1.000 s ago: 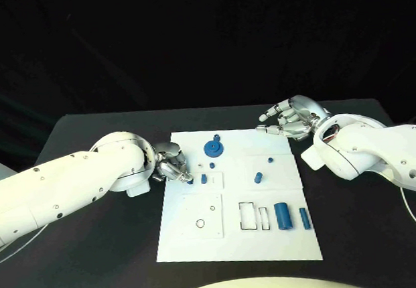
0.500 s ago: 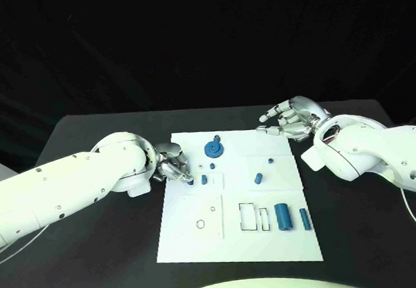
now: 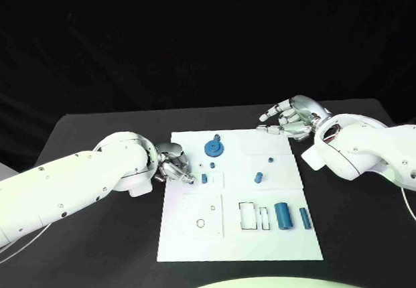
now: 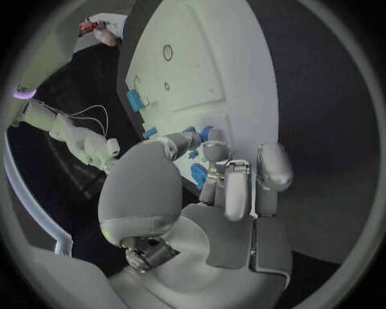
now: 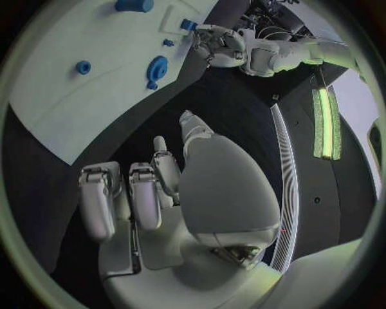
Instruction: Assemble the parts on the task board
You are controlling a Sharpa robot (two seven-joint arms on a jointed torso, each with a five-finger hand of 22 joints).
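Task board (image 3: 234, 202), a white plate, lies in the middle of the black counter (image 3: 100, 246) between the two white arms. Left arm (image 3: 57, 193) enters from the near left and bends inward; its left hand (image 3: 174, 165) sits at the board's left edge, fingers (image 4: 237, 187) curled downward and drawn close together over small blue parts. In the left wrist view a small blue piece (image 4: 199, 174) shows just beneath the fingertips; whether it is actually pinched cannot be told. Right arm (image 3: 379, 157) enters from the right, elbow raised; its right hand (image 3: 289, 119) hangs near the board's far right corner, palm turned toward the board, fingers (image 5: 145, 193) loosely bent and apart, holding nothing. On the board, a blue gear (image 3: 213, 147) stands near the far edge, a short blue peg (image 3: 258, 177) lies toward the middle, and a blue cylinder (image 3: 283, 215) and a slimmer blue bar (image 3: 305, 218) lie side by side near the right edge, beside two rectangular outlines (image 3: 253, 216).
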